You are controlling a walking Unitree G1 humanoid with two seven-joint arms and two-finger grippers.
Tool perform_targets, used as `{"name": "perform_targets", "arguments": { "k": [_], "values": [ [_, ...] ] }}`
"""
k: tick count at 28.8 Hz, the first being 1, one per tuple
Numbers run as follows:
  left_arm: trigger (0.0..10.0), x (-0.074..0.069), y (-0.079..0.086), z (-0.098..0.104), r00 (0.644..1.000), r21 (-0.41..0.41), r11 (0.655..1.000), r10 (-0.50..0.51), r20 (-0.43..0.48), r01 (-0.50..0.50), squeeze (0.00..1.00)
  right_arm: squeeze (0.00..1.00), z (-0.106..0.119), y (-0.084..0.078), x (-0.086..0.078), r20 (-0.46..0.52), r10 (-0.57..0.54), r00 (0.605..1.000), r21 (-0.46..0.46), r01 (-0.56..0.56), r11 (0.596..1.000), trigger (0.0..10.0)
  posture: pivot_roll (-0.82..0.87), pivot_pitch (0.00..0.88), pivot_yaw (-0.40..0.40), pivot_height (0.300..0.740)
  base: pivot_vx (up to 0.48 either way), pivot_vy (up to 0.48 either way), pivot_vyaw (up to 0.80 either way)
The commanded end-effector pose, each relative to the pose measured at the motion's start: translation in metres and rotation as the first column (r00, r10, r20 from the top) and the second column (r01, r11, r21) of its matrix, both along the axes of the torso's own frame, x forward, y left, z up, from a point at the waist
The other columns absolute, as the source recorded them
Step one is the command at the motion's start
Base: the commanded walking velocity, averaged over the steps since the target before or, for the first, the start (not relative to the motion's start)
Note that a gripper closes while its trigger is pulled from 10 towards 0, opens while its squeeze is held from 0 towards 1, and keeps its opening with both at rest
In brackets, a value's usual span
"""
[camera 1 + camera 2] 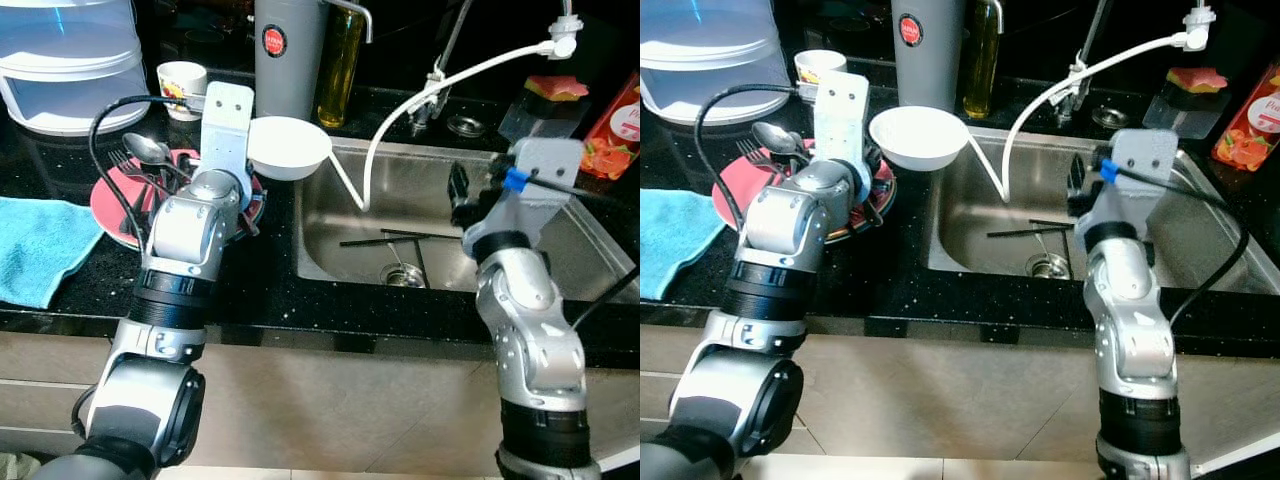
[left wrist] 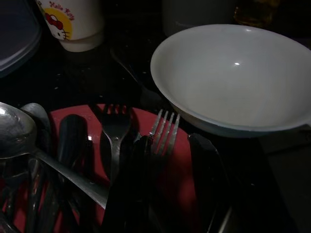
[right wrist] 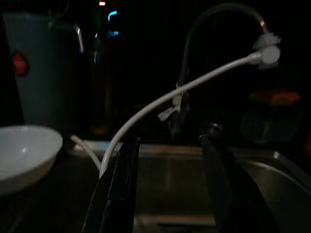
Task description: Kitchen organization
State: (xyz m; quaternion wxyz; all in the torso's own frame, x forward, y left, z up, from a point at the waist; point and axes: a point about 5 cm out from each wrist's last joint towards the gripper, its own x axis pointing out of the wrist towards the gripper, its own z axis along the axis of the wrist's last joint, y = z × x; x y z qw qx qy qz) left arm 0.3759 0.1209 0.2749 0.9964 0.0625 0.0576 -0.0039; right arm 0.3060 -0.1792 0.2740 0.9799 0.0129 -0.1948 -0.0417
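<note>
From my head I look down on a black speckled worktop with a steel sink sunk into it on my right; a grey canister and an oil bottle stand at the back, and a blue cloth lies at my far left. A red plate carrying cutlery sits beside the sink, and a white bowl rests at the sink's far left corner, mouth up. A white hose arcs from the tap area down into the basin. My left tool hovers over the plate; my right tool hangs above the sink. Through my left wrist, two forks lie on the plate with their long axes running away from me, tines toward the bowl, and a spoon lies slantwise; the fingers stand apart, holding nothing. Through my right wrist, dark, the fingers are parted and empty, aimed over the sink at the hose.
</note>
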Motion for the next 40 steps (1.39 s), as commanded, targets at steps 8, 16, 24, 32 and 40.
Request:
{"name": "perform_targets", "arguments": {
  "k": [8, 16, 24, 32, 40],
  "values": [
    [10.0, -0.002, 0.009, 0.004, 0.998, 0.005, 0.998, 0.055, 0.017, -0.055, 0.00, 0.00, 0.010, -0.015, -0.002, 0.025, -0.070, 0.997, 0.062, 0.069, 0.996, 10.0, 0.15, 0.045, -0.105, 0.740, 0.000, 0.000, 0.00],
    [10.0, -0.002, 0.015, 0.005, 0.995, -0.011, 0.995, 0.099, 0.018, -0.099, 0.00, 0.00, 0.004, -0.006, -0.002, 0.012, -0.073, 0.997, 0.107, 0.071, 0.992, 10.0, 0.16, 0.044, -0.094, 0.740, 0.000, 0.000, 0.00],
    [10.0, -0.005, 0.013, -0.002, 0.996, -0.030, 0.996, 0.087, 0.007, -0.087, 0.00, 0.00, 0.001, 0.001, -0.002, 0.001, -0.051, 0.999, 0.111, 0.050, 0.993, 10.0, 0.14, 0.032, -0.098, 0.740, 0.000, 0.000, 0.00],
    [10.0, -0.007, 0.015, -0.001, 0.994, -0.032, 0.993, 0.110, 0.006, -0.110, 0.00, 0.00, -0.003, -0.005, -0.001, -0.007, -0.067, 0.998, 0.119, 0.067, 0.991, 10.0, 0.18, 0.003, -0.087, 0.740, 0.000, 0.000, 0.00],
    [10.0, -0.007, 0.018, -0.001, 0.992, -0.091, 0.988, 0.120, -0.032, -0.123, 0.00, 0.00, -0.001, 0.013, 0.009, 0.004, -0.010, 1.000, 0.142, 0.009, 0.990, 10.0, 0.20, 0.000, -0.105, 0.740, 0.000, 0.000, 0.00]
  ]
}}
